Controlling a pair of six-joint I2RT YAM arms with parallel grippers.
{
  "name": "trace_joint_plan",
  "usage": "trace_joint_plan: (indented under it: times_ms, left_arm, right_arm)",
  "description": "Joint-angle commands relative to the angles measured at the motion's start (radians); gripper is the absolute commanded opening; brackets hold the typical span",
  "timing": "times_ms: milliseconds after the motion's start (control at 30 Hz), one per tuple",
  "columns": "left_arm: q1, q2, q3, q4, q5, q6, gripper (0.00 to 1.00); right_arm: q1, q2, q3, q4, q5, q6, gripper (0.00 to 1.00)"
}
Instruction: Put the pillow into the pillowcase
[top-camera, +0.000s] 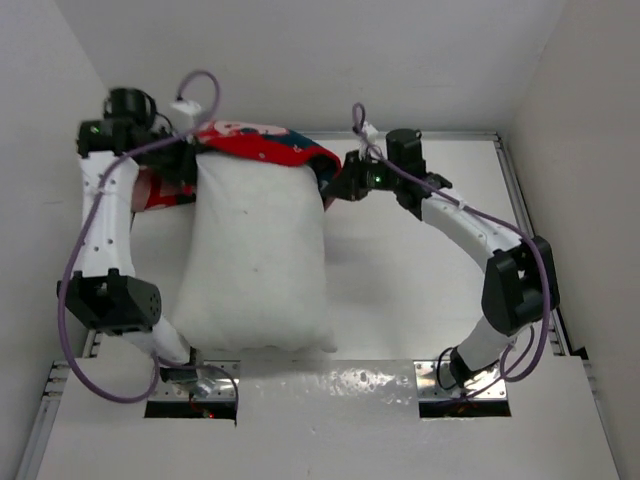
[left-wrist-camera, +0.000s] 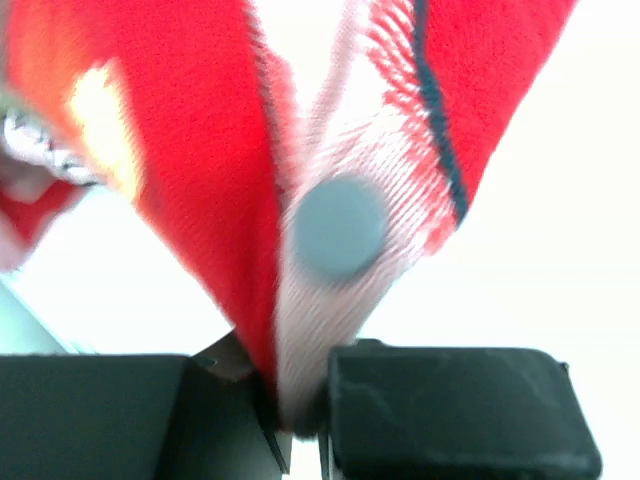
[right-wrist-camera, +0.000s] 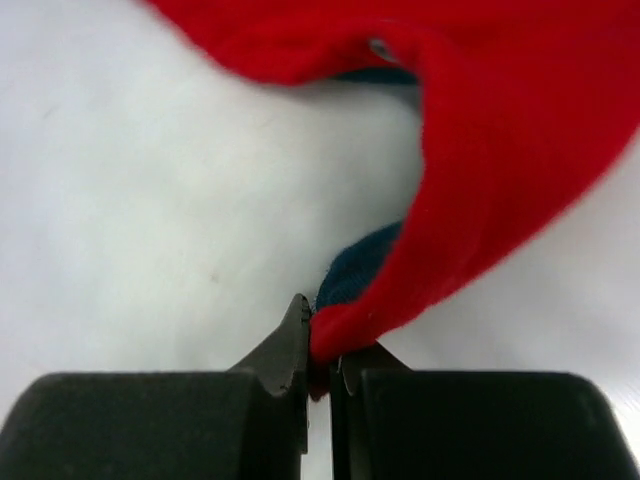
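The white pillow (top-camera: 258, 255) hangs lengthwise over the table, its far end tucked under the red printed pillowcase (top-camera: 262, 143). My left gripper (top-camera: 186, 160) is shut on the pillowcase's left edge; in the left wrist view the red and pinkish fabric (left-wrist-camera: 330, 260), with a grey snap button (left-wrist-camera: 338, 227), is pinched between the left gripper's (left-wrist-camera: 305, 415) jaws. My right gripper (top-camera: 336, 186) is shut on the pillowcase's right edge; the right wrist view shows a red fold (right-wrist-camera: 470, 200) with dark teal inside clamped in the right gripper (right-wrist-camera: 322, 365). The pillow (right-wrist-camera: 150, 200) fills the background there.
The white table (top-camera: 420, 270) is walled by white panels on three sides. A metal rail (top-camera: 520, 200) runs along the right edge. Both arm bases (top-camera: 195, 385) sit at the near edge.
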Motion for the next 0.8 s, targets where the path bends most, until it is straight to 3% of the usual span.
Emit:
trace_joint_plan:
  times_ms: [0,67,100,133,200,233,300,400,433,467,533,567,600,633,733,767]
  left_arm:
    - [0.118,0.154,0.473,-0.090,0.218,-0.099,0.00]
    - [0.172,0.252,0.619,-0.090,0.283,-0.198,0.00]
    - [0.199,0.269,0.690,-0.090,0.283,-0.194,0.00]
    - [0.209,0.282,0.701,-0.054,0.266,-0.232,0.00]
    - [0.245,0.311,0.718,-0.008,0.306,-0.268,0.00]
    - [0.253,0.320,0.718,0.009,0.332,-0.303,0.00]
    - [0.255,0.335,0.712,0.031,0.355,-0.317,0.00]
    - [0.255,0.358,0.706,0.055,0.375,-0.358,0.00]
    - [0.255,0.366,0.707,0.052,0.409,-0.348,0.00]
    - [0.252,0.363,0.698,0.048,0.424,-0.328,0.00]
    - [0.235,0.305,0.634,0.058,0.409,-0.186,0.00]
    - [0.189,0.258,0.462,0.087,0.347,-0.126,0.00]
    - [0.162,0.201,0.336,0.238,0.276,-0.070,0.00]
    - [0.134,0.102,0.126,0.308,0.165,-0.047,0.00]
    - [0.125,0.102,-0.006,0.323,0.147,0.088,0.00]
    - [0.117,0.107,-0.084,0.300,0.139,0.150,0.00]
  right_arm:
    - [-0.079,-0.017,0.207,-0.115,-0.406,0.314,0.00]
    - [-0.178,-0.017,0.194,0.290,-0.483,0.622,0.00]
    - [-0.218,-0.013,0.176,0.490,-0.485,0.952,0.00]
    - [-0.293,0.003,0.189,0.790,-0.477,1.086,0.00]
    - [-0.356,0.090,0.261,0.943,-0.451,1.366,0.00]
    - [-0.376,0.118,0.327,1.038,-0.439,1.418,0.00]
    - [-0.380,0.158,0.382,1.043,-0.426,1.478,0.00]
    - [-0.337,0.184,0.444,0.981,-0.409,1.449,0.00]
    - [-0.312,0.172,0.477,0.876,-0.412,1.407,0.00]
    - [-0.300,0.156,0.487,0.799,-0.415,1.259,0.00]
    - [-0.265,0.082,0.504,0.399,-0.368,1.021,0.00]
    - [-0.254,0.057,0.514,0.218,-0.315,0.698,0.00]
    - [-0.243,0.040,0.534,-0.121,-0.240,0.536,0.00]
    - [-0.231,0.024,0.528,-0.233,-0.086,0.340,0.00]
    - [-0.246,0.023,0.408,-0.383,0.043,0.241,0.00]
    - [-0.240,0.024,0.343,-0.421,0.148,0.169,0.00]
